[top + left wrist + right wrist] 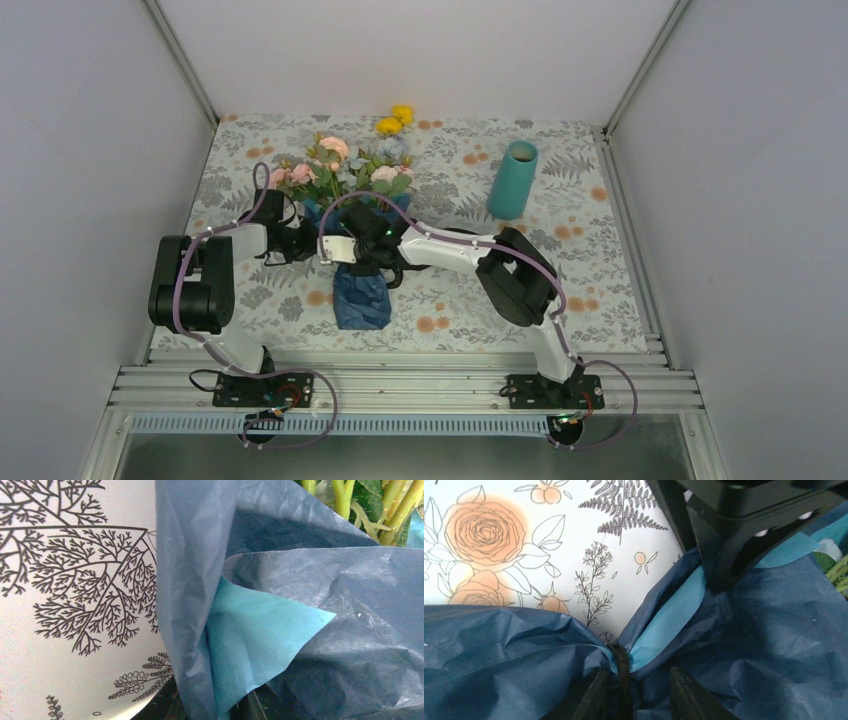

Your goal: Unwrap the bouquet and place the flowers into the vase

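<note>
The bouquet [335,170] lies flat on the desk [450,300] between both arms, with the vase [513,180] well apart to the right, so we judge the blue paper [774,645] must come loose first. Our right pincer [638,682] stands part open astride a dark tie [620,665], gripping nothing. Our left pincer [300,240] is at the paper, but we cannot tell its grip.
</note>
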